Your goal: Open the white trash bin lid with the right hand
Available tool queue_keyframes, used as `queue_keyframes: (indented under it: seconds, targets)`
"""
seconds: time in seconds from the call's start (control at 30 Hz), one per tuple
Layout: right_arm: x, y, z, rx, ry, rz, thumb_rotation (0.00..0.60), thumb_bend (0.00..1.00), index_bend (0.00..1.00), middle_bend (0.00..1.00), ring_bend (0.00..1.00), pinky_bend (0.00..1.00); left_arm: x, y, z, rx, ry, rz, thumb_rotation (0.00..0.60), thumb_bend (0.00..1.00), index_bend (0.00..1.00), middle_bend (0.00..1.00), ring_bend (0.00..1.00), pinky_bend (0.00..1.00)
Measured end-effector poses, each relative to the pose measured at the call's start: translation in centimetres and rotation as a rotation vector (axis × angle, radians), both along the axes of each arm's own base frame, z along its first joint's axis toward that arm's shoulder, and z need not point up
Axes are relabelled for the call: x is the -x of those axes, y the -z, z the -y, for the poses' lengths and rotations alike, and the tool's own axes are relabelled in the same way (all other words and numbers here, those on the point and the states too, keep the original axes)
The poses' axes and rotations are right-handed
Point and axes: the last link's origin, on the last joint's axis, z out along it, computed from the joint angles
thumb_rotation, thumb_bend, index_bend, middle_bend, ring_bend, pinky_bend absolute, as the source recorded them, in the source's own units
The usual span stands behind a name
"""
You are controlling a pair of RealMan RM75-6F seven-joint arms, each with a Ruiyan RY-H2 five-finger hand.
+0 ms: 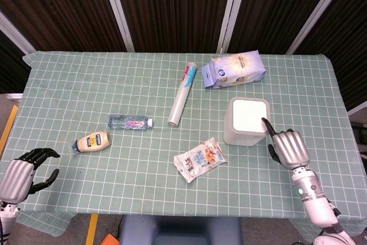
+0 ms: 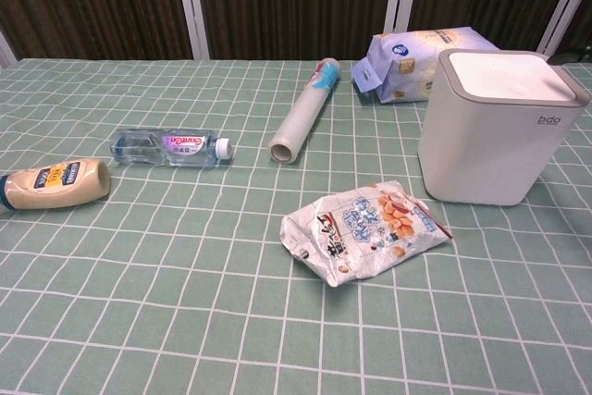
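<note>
The white trash bin (image 1: 247, 122) stands right of centre on the checked cloth, its lid (image 1: 249, 115) lying flat and closed; the chest view shows the bin (image 2: 495, 127) at the right. My right hand (image 1: 289, 148) hovers just right of the bin's near corner. One finger stretches out and its tip (image 1: 265, 122) reaches the lid's right edge, while the others are curled in with nothing held. My left hand (image 1: 17, 177) hangs at the table's near left corner, fingers loosely apart and empty. Neither hand shows plainly in the chest view.
A snack bag (image 1: 199, 159) lies in front of the bin and a blue-white pack (image 1: 236, 69) behind it. A film roll (image 1: 182, 93), a water bottle (image 1: 130, 122) and a sauce bottle (image 1: 92, 142) lie to the left. The table's right edge is close to my right arm.
</note>
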Motion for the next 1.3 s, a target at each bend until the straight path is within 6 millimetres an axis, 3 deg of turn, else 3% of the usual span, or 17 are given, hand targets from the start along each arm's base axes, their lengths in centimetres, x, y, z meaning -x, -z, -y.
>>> queue_keyframes:
  seconds: [0.53, 0.9, 1.03, 1.13, 1.3]
  targets:
    - [0.0, 1.8, 0.2, -0.069, 0.020, -0.035, 0.600, 0.58, 0.04, 0.74, 0.73, 0.63, -0.1, 0.0, 0.1, 0.003, 0.003, 0.001, 0.600, 0.35, 0.41, 0.37, 0.35, 0.53]
    - [0.4, 1.4, 0.1, -0.061, 0.027, -0.017, 0.600, 0.58, 0.04, 0.74, 0.73, 0.63, 0.0, 0.1, 0.1, 0.005, 0.001, -0.002, 0.600, 0.35, 0.41, 0.37, 0.35, 0.53]
    - [0.1, 0.9, -0.1, -0.036, 0.005, 0.022, 0.600, 0.58, 0.03, 0.73, 0.67, 0.62, -0.1, 0.1, 0.0, 0.007, 0.001, -0.003, 0.600, 0.35, 0.41, 0.37, 0.35, 0.53]
    - [-0.4, 0.2, -0.3, -0.006, -0.033, 0.076, 0.600, 0.57, 0.01, 0.60, 0.58, 0.56, 0.0, 0.1, 0.0, 0.008, 0.000, -0.004, 0.600, 0.35, 0.41, 0.37, 0.35, 0.53]
    - [-0.7, -1.6, -1.5, 0.072, -0.116, 0.169, 0.600, 0.50, 0.00, 0.35, 0.33, 0.49, 0.0, 0.2, 0.0, 0.009, 0.000, -0.005, 0.600, 0.35, 0.41, 0.37, 0.35, 0.53]
